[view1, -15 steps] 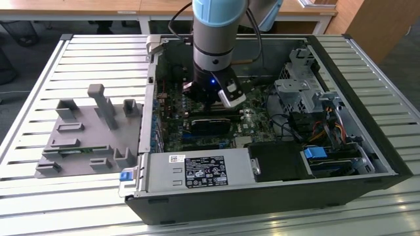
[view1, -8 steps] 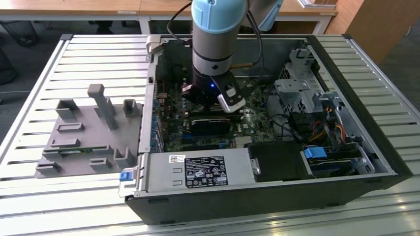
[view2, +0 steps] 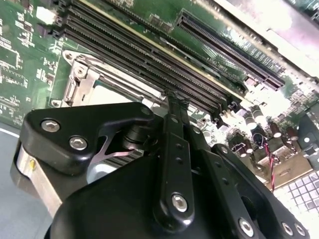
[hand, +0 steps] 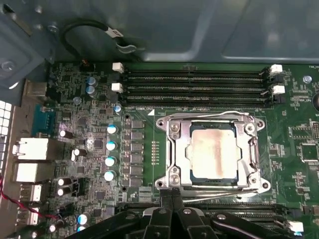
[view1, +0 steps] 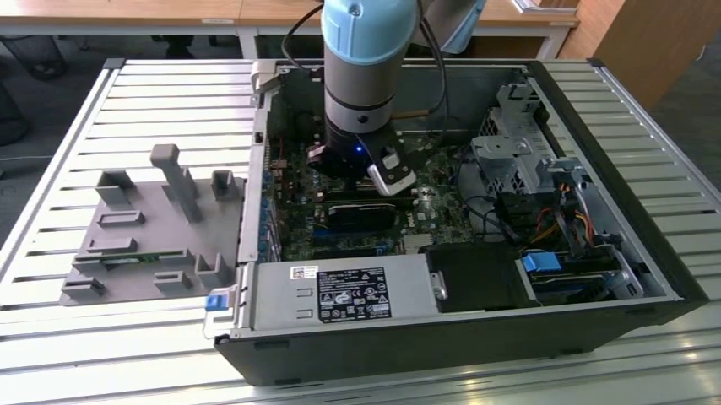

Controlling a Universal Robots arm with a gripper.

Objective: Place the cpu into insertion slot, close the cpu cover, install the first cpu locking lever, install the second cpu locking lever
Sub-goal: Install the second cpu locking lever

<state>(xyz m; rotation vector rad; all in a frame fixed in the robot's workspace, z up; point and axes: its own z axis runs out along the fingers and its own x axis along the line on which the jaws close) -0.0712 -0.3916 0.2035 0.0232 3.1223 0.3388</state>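
The cpu (hand: 213, 153) sits under the closed cpu cover (hand: 174, 149).

Even daylight on the slatted white metal table (view1: 135, 337) — the black open computer case (view1: 451, 346) stays shadowed inside. Glare whitens the green circuit board (view2: 279, 20) in the second wrist view — nearby black gripper parts stay sharp.

Lab or workshop; slatted metal bench (view1: 135, 84); opened computer case (view1: 451, 337)
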